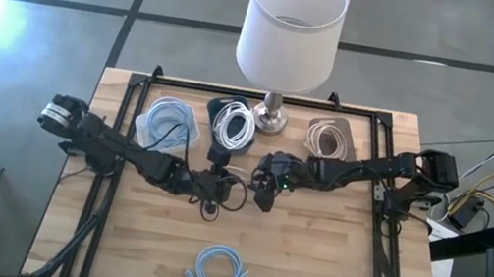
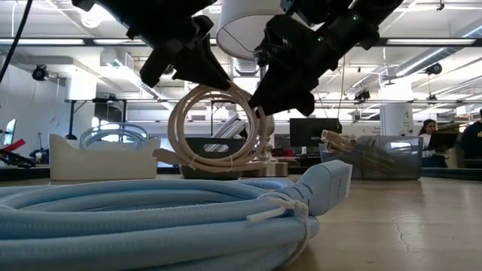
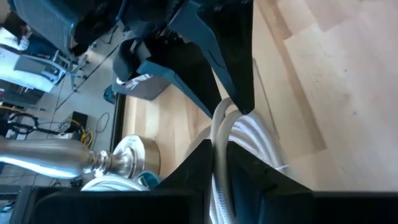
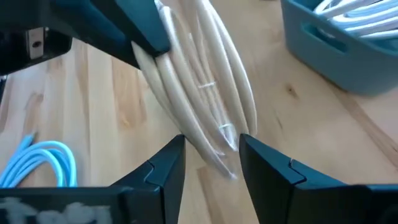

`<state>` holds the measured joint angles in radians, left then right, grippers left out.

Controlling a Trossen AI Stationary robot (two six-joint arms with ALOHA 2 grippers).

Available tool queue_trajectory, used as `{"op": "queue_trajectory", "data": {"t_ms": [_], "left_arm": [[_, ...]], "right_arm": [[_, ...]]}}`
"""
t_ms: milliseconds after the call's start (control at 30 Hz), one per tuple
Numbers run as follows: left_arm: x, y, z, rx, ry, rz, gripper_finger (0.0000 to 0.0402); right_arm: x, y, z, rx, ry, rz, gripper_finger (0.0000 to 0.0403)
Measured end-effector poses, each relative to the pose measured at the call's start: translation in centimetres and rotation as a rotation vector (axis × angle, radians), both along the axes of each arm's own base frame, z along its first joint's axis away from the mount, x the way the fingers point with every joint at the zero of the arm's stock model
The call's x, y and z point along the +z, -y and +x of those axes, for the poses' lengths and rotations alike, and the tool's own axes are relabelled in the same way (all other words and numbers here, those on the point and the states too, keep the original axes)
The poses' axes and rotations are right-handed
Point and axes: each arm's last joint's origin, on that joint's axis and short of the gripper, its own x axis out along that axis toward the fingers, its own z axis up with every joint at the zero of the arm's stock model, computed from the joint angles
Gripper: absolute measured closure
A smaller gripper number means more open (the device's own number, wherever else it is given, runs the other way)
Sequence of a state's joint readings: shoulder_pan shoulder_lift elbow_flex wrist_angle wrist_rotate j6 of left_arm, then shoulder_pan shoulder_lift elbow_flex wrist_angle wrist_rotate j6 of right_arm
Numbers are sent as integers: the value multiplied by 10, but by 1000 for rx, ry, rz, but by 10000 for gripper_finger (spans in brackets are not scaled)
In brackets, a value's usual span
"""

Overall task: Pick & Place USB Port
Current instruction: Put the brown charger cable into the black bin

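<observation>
Cream-coloured cable (image 2: pixel 218 128), wound into a coil, hangs in the air at the centre of the low view, above a wooden table (image 1: pixel 327 261). The left gripper (image 2: pixel 220 81) pinches the top of the coil with its fingers nearly closed; the left wrist view shows the strands squeezed between its dark fingers (image 3: pixel 233 74). The right gripper (image 4: pixel 211 155) sits just beside the same coil with its fingers spread, one on each side of the loops, not clearly touching them. In the high view both arms meet at the middle of the frame, the left from the left edge, the right from the right.

A light blue cable coil (image 1: pixel 219 266) lies on the table at lower centre of the high view and fills the foreground of the low view. Along the upper edge of the table sit three trays: a pale blue one (image 1: pixel 144 125), a dark one (image 1: pixel 214 107) and a beige one (image 1: pixel 352 135), each holding coiled cable. A lamp with a white shade (image 1: pixel 290 26) stands between the last two.
</observation>
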<state>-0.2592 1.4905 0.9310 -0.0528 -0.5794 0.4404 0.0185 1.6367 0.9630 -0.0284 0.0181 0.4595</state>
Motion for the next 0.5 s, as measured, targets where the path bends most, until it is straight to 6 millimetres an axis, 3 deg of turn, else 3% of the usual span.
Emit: {"op": "queue_trajectory", "data": {"t_ms": [500], "left_arm": [[5,2,3,-21,56,-27,356]], "right_arm": [[8,0,6,69,78,-106,241]]}}
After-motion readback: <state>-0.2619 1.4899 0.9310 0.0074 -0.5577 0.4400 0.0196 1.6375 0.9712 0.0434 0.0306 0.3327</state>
